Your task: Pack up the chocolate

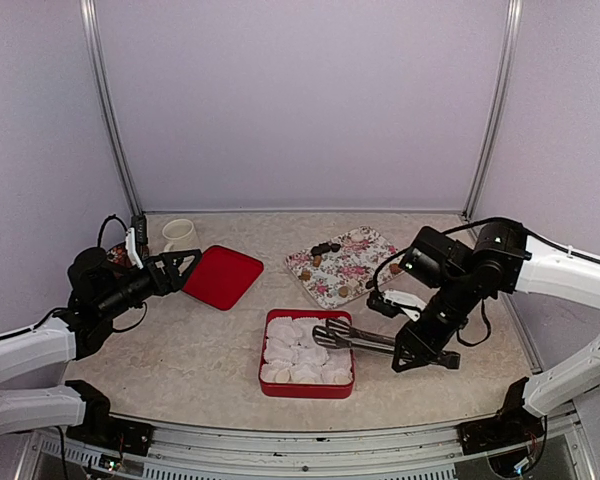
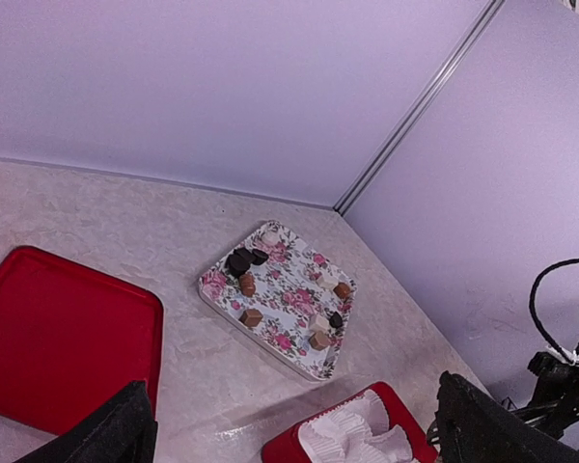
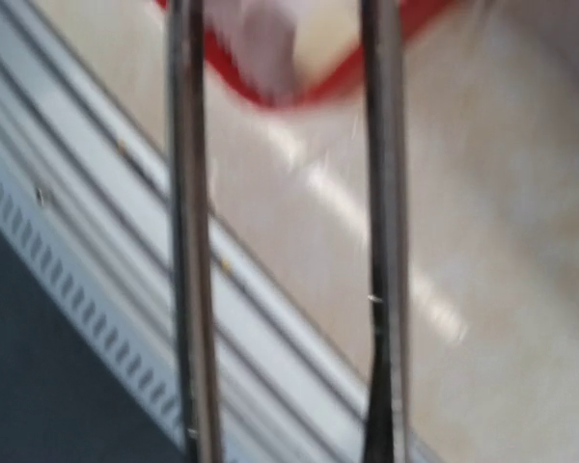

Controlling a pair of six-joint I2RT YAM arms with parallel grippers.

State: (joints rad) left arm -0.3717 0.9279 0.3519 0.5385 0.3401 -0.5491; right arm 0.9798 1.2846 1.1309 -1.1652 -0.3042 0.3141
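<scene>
The chocolate, small dark (image 1: 325, 247) and tan (image 1: 343, 291) pieces, lies on a floral tray (image 1: 365, 245) at the back right. It also shows in the left wrist view (image 2: 252, 316), on the tray (image 2: 299, 299). My right gripper (image 1: 420, 352) is shut on metal tongs (image 1: 358, 340). The tongs' tips reach over a red box (image 1: 307, 391) lined with white paper cups (image 1: 298, 355). In the blurred right wrist view the two tong arms (image 3: 188, 241) stand apart; whether they hold anything is hidden. My left gripper (image 1: 185, 265) is open and empty above the red lid (image 1: 223, 277).
A cream mug (image 1: 179, 235) stands at the back left behind the lid. The red lid (image 2: 58, 338) and a corner of the red box (image 2: 367, 434) show in the left wrist view. Enclosure walls ring the table; a metal rail (image 3: 96, 222) runs along the near edge.
</scene>
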